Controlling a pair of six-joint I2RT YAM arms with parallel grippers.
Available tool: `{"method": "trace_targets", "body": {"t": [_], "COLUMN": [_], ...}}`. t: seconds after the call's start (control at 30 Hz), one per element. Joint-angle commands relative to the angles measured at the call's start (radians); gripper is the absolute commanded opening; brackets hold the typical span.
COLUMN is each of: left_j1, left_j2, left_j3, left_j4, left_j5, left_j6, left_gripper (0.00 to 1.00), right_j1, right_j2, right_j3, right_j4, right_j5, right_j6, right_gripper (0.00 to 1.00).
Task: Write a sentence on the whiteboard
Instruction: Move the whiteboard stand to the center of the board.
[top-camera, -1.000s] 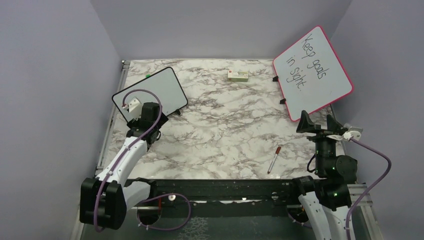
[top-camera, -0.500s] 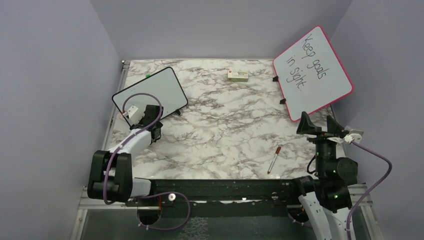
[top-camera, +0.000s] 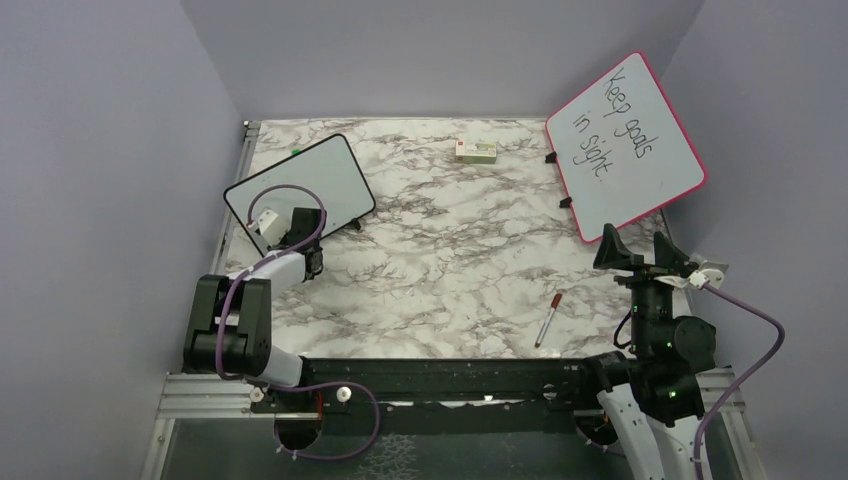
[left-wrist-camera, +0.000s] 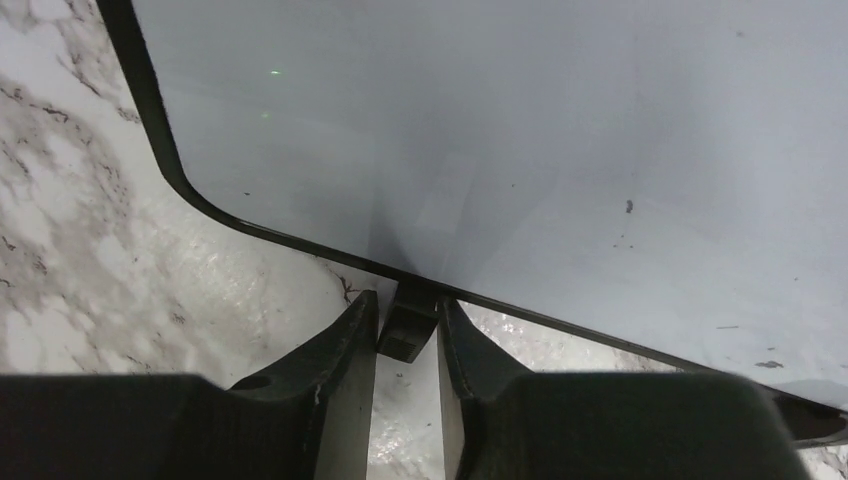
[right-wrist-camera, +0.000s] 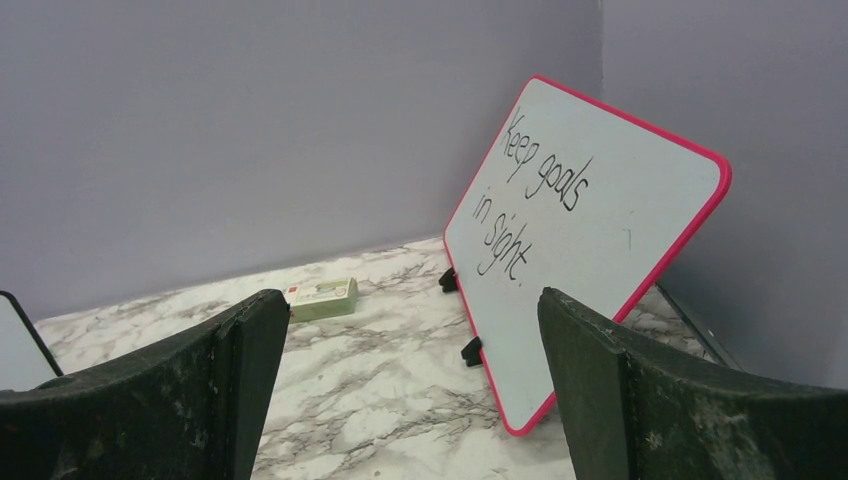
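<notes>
The left gripper (left-wrist-camera: 407, 318) is set low at the whiteboard's (left-wrist-camera: 500, 130) near edge, with its jaws drawn in closely on either side of a small black foot (left-wrist-camera: 404, 335); whether the foot is actually pinched cannot be told. The whiteboard is propped at the table's (top-camera: 450, 250) far left. The right gripper (right-wrist-camera: 415, 300) is held wide apart, and nothing is held in it. No sentence is seen on the whiteboard, and the marker (top-camera: 548, 318) is left lying on the table near the right arm, so all of the writing is judged to remain. "Keep goals in sight" is read on the pink-framed board (right-wrist-camera: 590, 250). The print on the small box (top-camera: 476, 151) cannot be read.
</notes>
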Motion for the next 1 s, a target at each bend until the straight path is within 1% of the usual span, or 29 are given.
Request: {"method": "trace_targets", "body": {"t": [0.0, 0.07, 0.23, 0.4, 0.73, 0.97], "left_j1": [0.007, 0.006, -0.01, -0.088, -0.312, -0.422], "left_j2": [0.05, 0.07, 0.112, 0.164, 0.284, 0.289], "left_j3": [0.041, 0.053, 0.085, 0.136, 0.239, 0.251], "left_j4": [0.037, 0.04, 0.069, 0.079, 0.073, 0.06], "left_j5": [0.062, 0.096, 0.193, 0.214, 0.23, 0.251], "left_j6": [0.038, 0.058, 0.114, 0.173, 0.213, 0.222], "left_gripper": [0.24, 0.21, 0.07, 0.0, 0.0, 0.0], "right_j1": [0.01, 0.009, 0.011, 0.012, 0.012, 0.012], "right_j2": [-0.015, -0.015, -0.013, -0.008, 0.013, 0.029], "right_j3": [-0.007, -0.007, -0.007, -0.007, -0.007, -0.005], "right_j4": [0.011, 0.012, 0.012, 0.01, 0.007, 0.008], "right_j5": [0.03, 0.03, 0.026, 0.025, 0.025, 0.028], "right_j6": [-0.016, -0.015, -0.015, -0.015, -0.017, -0.021], "right_gripper": [1.0, 1.0, 1.0, 1.0, 1.0, 1.0]}}
